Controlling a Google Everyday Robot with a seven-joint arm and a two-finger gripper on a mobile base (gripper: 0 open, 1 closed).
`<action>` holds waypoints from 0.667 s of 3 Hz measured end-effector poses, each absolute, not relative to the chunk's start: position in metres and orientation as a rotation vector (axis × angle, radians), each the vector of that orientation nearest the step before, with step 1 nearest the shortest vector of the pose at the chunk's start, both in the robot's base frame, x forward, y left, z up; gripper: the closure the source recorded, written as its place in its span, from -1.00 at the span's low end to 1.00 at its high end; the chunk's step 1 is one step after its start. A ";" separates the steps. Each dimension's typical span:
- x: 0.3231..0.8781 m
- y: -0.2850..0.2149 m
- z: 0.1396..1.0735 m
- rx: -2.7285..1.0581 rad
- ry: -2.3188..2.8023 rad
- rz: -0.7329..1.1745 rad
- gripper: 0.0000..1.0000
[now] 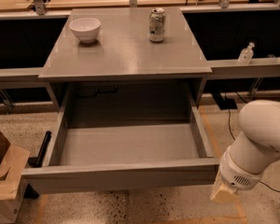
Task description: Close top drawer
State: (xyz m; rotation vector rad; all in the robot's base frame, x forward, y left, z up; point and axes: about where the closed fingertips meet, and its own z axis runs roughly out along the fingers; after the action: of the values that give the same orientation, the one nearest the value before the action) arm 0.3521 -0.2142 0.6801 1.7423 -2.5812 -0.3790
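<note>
The top drawer [121, 177] is pulled far out of the grey cabinet. Its long plain front panel runs across the lower part of the camera view, and its grey box [130, 143] holds nothing. My white arm [261, 139] comes in from the right. My gripper [222, 193] shows only as a pale tip just past the right end of the front panel, close to the panel's corner and at about the panel's height.
A white bowl [85, 29] and a drink can [157, 25] stand on the cabinet top [126, 55]. A small clear bottle [245, 54] stands on the right ledge. A cardboard box [4, 178] sits on the floor at lower left. A cable [229, 120] lies on the floor at right.
</note>
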 end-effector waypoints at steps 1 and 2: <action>0.359 -0.208 0.630 1.683 -2.604 -0.482 1.00; 0.381 -0.203 0.607 1.684 -2.633 -0.523 1.00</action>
State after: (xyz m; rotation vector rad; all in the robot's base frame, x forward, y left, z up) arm 0.3815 -0.2029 0.6075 1.6843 -2.6334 -0.5228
